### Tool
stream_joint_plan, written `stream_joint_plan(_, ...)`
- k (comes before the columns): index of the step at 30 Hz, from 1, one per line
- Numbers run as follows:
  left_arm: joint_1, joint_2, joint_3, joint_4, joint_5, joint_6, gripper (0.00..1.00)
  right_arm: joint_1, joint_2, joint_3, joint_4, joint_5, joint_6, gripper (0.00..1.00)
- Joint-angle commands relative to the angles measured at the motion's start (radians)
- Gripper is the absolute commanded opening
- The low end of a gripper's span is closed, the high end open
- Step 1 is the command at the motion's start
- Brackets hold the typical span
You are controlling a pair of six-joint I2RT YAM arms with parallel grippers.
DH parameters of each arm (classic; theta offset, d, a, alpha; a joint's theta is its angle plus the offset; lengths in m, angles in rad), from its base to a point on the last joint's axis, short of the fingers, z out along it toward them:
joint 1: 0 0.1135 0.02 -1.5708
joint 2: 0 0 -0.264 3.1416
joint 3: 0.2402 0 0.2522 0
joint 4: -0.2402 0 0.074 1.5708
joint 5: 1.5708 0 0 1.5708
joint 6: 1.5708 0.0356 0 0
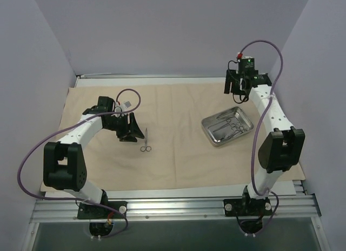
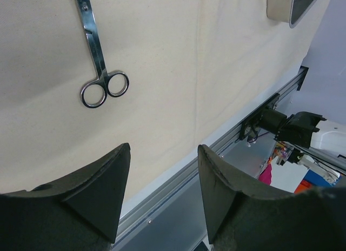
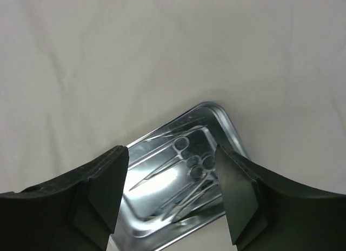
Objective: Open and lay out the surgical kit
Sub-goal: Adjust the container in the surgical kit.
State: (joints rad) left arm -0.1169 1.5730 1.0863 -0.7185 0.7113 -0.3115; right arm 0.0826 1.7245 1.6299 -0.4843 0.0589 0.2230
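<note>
Hovering with left gripper (image 2: pixel 164 151) and right gripper (image 3: pixel 172 151) both open and empty, possibly risking lifting overlapping instruments (image 3: pixel 195 165) together from tray (image 3: pixel 230 126), lower centre of frame.

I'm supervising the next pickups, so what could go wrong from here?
1. The instruments lie crossed together in the steel tray. The open right gripper might lift one and drag another with it.
2. The scissors lie flat on the cloth. The open left gripper might pinch fabric with them and wrinkle the layout.
</note>
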Motion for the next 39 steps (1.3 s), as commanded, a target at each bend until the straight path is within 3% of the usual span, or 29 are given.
stream_joint_plan(1,0.005,-0.008,-0.005,0.047,0.031,0.002,0.61,0.014,0.107,0.008,0.007,-0.04,-0.53,0.65)
stream_joint_plan(4,0.005,-0.016,-0.006,0.053,0.031,0.002,0.61,0.062,0.15,0.018,-0.002,0.056,-0.695,0.53)
stream_joint_plan(6,0.003,-0.016,-0.006,0.057,0.034,0.002,0.61,0.091,0.15,-0.007,-0.005,0.024,-0.877,0.47)
stream_joint_plan(8,0.005,-0.014,-0.02,0.073,0.04,-0.003,0.61,0.115,0.132,-0.048,0.007,0.001,-1.04,0.52)
stream_joint_plan(11,0.005,-0.013,-0.035,0.09,0.045,-0.014,0.61,0.141,0.107,-0.119,0.081,0.012,-1.146,0.61)
stream_joint_plan(21,0.005,-0.031,-0.084,0.105,0.048,-0.023,0.61,0.148,0.147,-0.117,-0.026,-0.154,-1.292,0.55)
stream_joint_plan(24,0.006,-0.034,-0.094,0.105,0.048,-0.021,0.61,0.143,0.184,-0.081,-0.081,-0.215,-1.347,0.41)
stream_joint_plan(25,0.005,-0.033,-0.094,0.105,0.048,-0.02,0.61,0.146,0.191,-0.07,-0.086,-0.217,-1.353,0.4)
stream_joint_plan(33,0.006,-0.031,-0.097,0.108,0.05,-0.023,0.62,0.151,0.176,-0.102,-0.073,-0.248,-1.364,0.49)
stream_joint_plan(39,0.006,-0.005,-0.085,0.122,0.057,-0.028,0.62,0.166,0.239,-0.102,-0.045,-0.231,-1.357,0.49)
